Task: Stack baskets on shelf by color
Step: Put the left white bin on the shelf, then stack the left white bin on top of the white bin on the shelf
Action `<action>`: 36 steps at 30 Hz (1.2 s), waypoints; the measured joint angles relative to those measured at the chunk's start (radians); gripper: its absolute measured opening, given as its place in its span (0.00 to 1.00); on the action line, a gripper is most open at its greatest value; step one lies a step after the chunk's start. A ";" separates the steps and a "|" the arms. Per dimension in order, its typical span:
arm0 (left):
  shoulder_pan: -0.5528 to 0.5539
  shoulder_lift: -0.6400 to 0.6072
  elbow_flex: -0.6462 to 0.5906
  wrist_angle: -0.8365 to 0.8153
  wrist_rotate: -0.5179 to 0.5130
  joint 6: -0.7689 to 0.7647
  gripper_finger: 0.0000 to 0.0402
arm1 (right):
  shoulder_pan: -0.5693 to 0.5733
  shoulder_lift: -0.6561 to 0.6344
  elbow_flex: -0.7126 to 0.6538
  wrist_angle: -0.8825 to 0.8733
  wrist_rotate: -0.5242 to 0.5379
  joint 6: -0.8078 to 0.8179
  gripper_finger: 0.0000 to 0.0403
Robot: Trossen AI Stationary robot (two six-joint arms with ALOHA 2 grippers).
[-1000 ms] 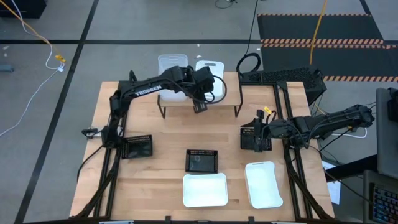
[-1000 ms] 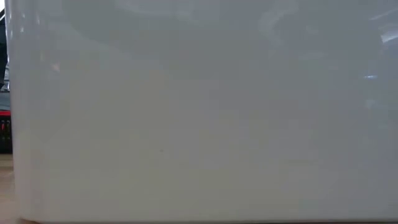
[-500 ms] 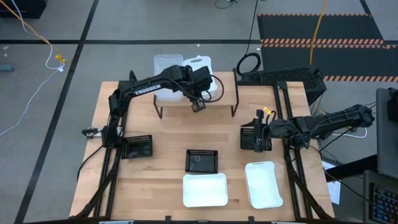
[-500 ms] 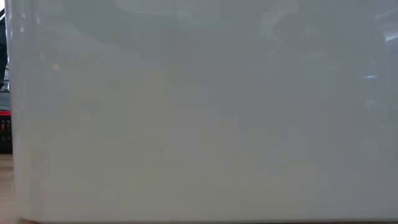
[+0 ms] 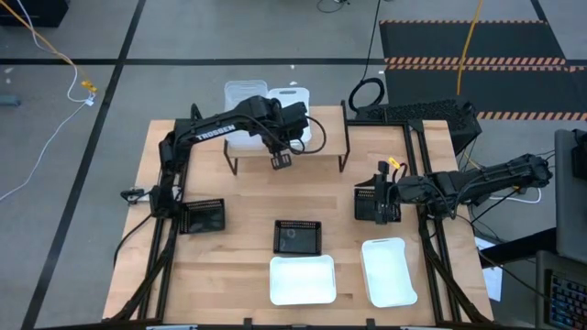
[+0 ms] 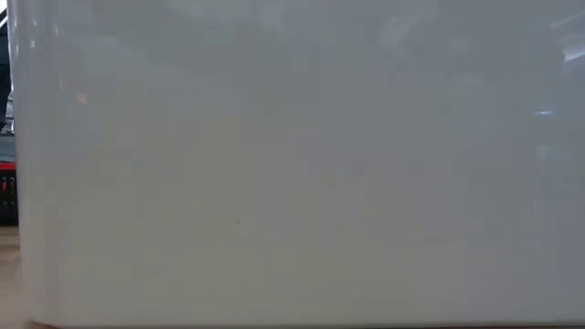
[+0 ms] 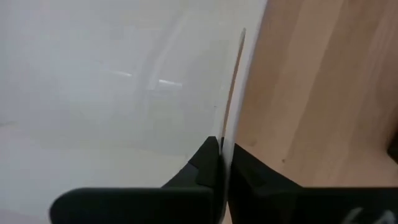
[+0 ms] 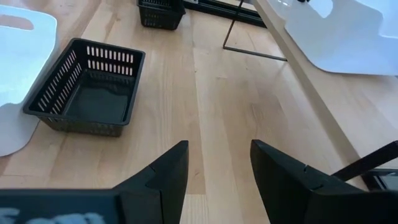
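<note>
The shelf (image 5: pixel 316 151) stands at the table's far edge. On it sit a clear basket (image 5: pixel 243 99) and a white basket (image 5: pixel 295 96), side by side. My left gripper (image 5: pixel 280 161) is over the shelf's near side, shut on a pale basket wall. My right gripper (image 8: pixel 217 168) waits open above a black basket at the right. Two white baskets (image 5: pixel 303 280) (image 5: pixel 390 270) rest on the near table. Black baskets (image 5: pixel 298 236) (image 5: pixel 202 217) rest mid-table. A dark perforated shape (image 5: pixel 365 203) lies under the right gripper. My left gripper pinches a thin upright basket wall (image 7: pixel 229 134) between its two fingers (image 7: pixel 208 162), one inside the basket and one outside. It comes from above. The basket's bottom stays on the shelf plank (image 7: pixel 311 93). By the high view it looks like the white basket; I cannot be sure.
A white basket wall (image 6: pixel 292 164) stands right in front of the low camera and blocks that view. In the right wrist view the shelf plank (image 8: pixel 298 68) carries the white basket (image 8: pixel 336 31). Bare tabletop (image 5: pixel 321 197) lies between the shelf and the black baskets.
My left gripper has moved toward the table's left edge and is now shut. Both baskets on the shelf have shifted left with it, and the shelf's legs stand a little farther left than before. My right arm has kept still.
</note>
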 joint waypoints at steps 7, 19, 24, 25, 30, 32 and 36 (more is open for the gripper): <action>-0.007 -0.004 -0.001 -0.002 0.002 0.016 0.14 | 0.000 0.000 0.000 0.006 0.000 0.000 0.42; -0.046 -0.004 0.098 0.005 -0.092 -0.048 0.39 | 0.000 0.000 0.000 0.030 0.000 0.004 0.42; -0.103 -0.006 0.212 -0.057 -0.093 -0.119 0.45 | 0.000 0.000 0.000 0.025 0.000 0.003 0.42; -0.121 -0.017 0.210 -0.064 -0.094 -0.127 0.45 | 0.000 0.000 0.000 0.021 0.000 0.002 0.42; -0.261 -0.048 0.142 -0.093 -0.022 -0.216 0.43 | 0.000 0.000 0.000 0.019 -0.001 -0.012 0.42; -0.339 -0.039 0.107 -0.087 0.029 -0.280 0.41 | 0.000 0.000 0.000 0.021 0.000 -0.016 0.42; -0.517 -0.031 -0.013 0.079 0.107 -0.393 0.36 | 0.000 0.001 0.000 0.037 -0.001 -0.018 0.42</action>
